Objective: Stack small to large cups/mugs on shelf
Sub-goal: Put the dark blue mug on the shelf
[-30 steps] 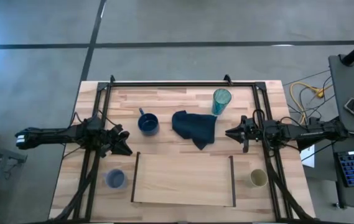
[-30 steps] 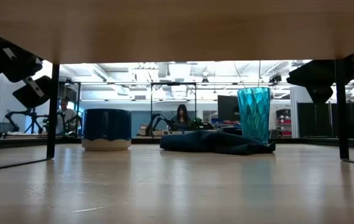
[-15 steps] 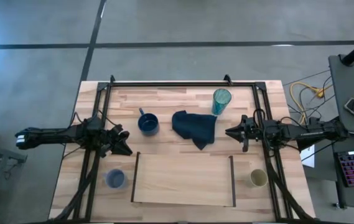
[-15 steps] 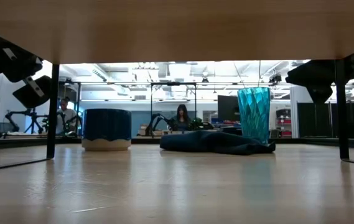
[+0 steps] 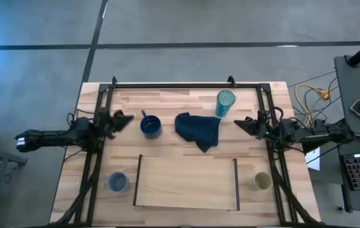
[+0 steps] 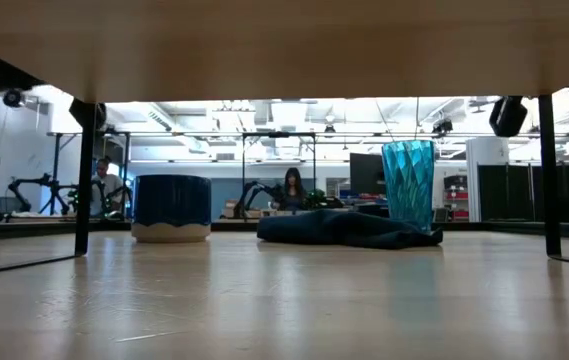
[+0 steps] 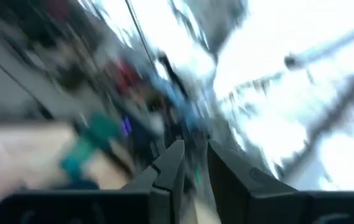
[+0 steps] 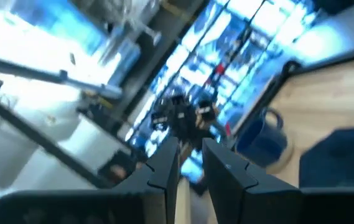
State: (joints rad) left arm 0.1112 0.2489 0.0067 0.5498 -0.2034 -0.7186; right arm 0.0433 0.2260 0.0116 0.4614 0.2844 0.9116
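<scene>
the left gripper (image 5: 124, 117) is hovering over the left side of the tabletop (image 5: 167, 98), just left of the dark blue mug (image 5: 150, 125), and its jaws are sitting nearly closed with only a slim gap and nothing between them, as the left wrist view is showing. the right gripper (image 5: 242, 123) is hanging over the right side, right of the dark blue cloth (image 5: 197, 130) and near the teal tumbler (image 5: 224, 102), its jaws likewise almost together and holding nothing. the shelf (image 5: 186, 183) is standing on its black legs at the near middle of the tabletop with nothing on it. the small grey-blue cup (image 5: 117, 182) is standing just left of the shelf, and the small beige cup (image 5: 262, 182) is standing just right of it. in the low view the mug (image 6: 171, 208), cloth (image 6: 349, 228) and tumbler (image 6: 408, 184) are sitting in a row, and two people are showing in the room behind.
</scene>
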